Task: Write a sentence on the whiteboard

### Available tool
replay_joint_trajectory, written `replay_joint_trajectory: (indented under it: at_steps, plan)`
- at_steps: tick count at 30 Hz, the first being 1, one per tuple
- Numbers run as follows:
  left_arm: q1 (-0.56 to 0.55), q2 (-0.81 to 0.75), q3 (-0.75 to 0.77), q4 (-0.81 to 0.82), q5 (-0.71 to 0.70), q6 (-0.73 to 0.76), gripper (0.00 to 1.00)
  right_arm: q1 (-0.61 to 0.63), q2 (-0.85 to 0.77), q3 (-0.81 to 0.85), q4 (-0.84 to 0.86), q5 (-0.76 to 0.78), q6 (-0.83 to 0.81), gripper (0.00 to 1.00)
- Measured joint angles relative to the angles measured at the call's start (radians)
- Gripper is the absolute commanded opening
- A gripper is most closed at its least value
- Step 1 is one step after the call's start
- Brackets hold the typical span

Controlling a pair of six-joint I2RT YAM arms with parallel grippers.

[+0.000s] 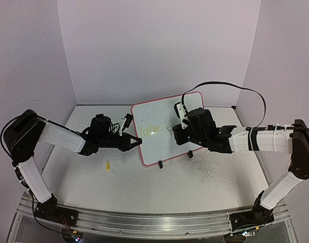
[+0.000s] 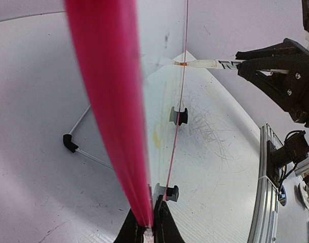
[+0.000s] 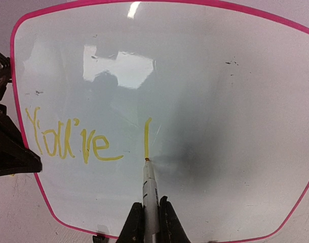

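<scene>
Closest to the lens, the right gripper (image 3: 150,216) is clenched on a white marker (image 3: 149,190), which stands up between its two dark fingers. The marker's orange tip touches the whiteboard (image 3: 230,101) at the foot of a single yellow upright stroke. That stroke follows the word "You've" — all there is of the sentence (image 3: 73,142), written in pale yellow near the board's left edge.

The left gripper (image 2: 148,223) is clamped on the board's pink-red rim at that left edge, one finger on each face.

From above, the whiteboard stands propped near the middle of the table (image 1: 144,197), towards its far edge and between the two arms. A small yellow piece (image 1: 108,165) lies near the table's left side, and grey scribbles (image 1: 207,169) mark the surface on the right.
</scene>
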Motion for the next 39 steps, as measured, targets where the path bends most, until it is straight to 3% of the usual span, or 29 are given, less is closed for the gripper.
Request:
replay_joint_trajectory:
  at_steps: [12, 39]
  plan:
    - [-0.001, 0.000, 0.000, 0.000, 0.001, 0.001, 0.00, -0.009, -0.115, -0.018, -0.035, -0.010, -0.014, 0.00]
    - [-0.001, 0.000, 0.000, 0.000, 0.001, 0.001, 0.00, -0.024, -0.007, 0.019, 0.007, -0.026, -0.023, 0.00]
